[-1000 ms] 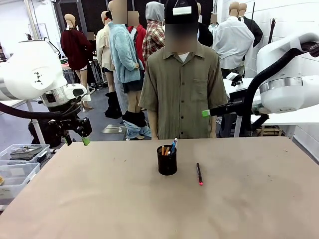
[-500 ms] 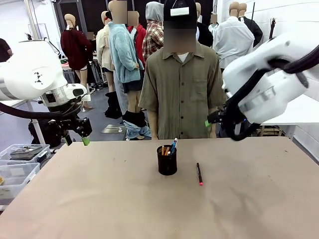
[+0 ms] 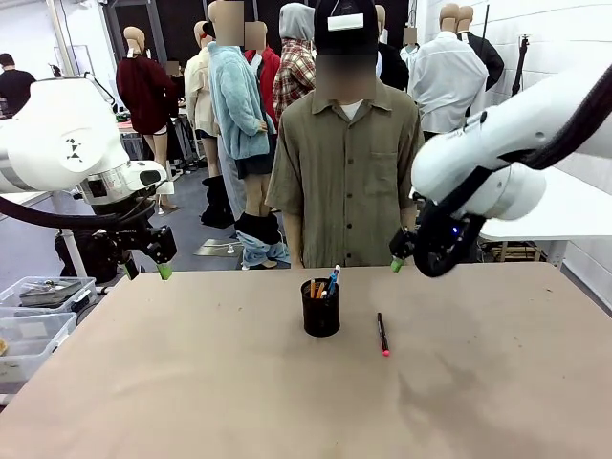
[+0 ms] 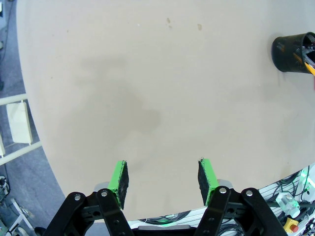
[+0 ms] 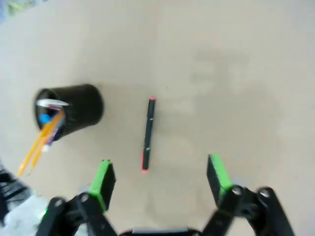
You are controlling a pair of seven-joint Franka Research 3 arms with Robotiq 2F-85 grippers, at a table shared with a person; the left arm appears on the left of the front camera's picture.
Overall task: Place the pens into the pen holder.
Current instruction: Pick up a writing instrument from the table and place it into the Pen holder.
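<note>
The right hand (image 5: pixel 160 172) hangs above the worktop (image 3: pixel 191 382) with its fingers spread wide and nothing between them. It points downward, so the black pen with the red tip (image 5: pixel 147 133) lies just ahead of the gap between its green pads (image 5: pixel 105 178). This looks like lining up for a pick, and the wrist is already turned so the pads close across the barrel rather than along it. That pen lies flat and alone on the bare surface, near the pen holder (image 3: pixel 320 311) on the robot's right but apart from it, which leaves room to close around it. The holder stands upright near the middle, and the other pens (image 3: pixel 325 285) lean out over its rim, so this appears to be the only one left to place. The left hand (image 4: pixel 163 179), also spread and empty, hovers at the far left edge, well apart from the holder, probably to keep the middle free. A person (image 3: pixel 349 172) stands at the far side.
</note>
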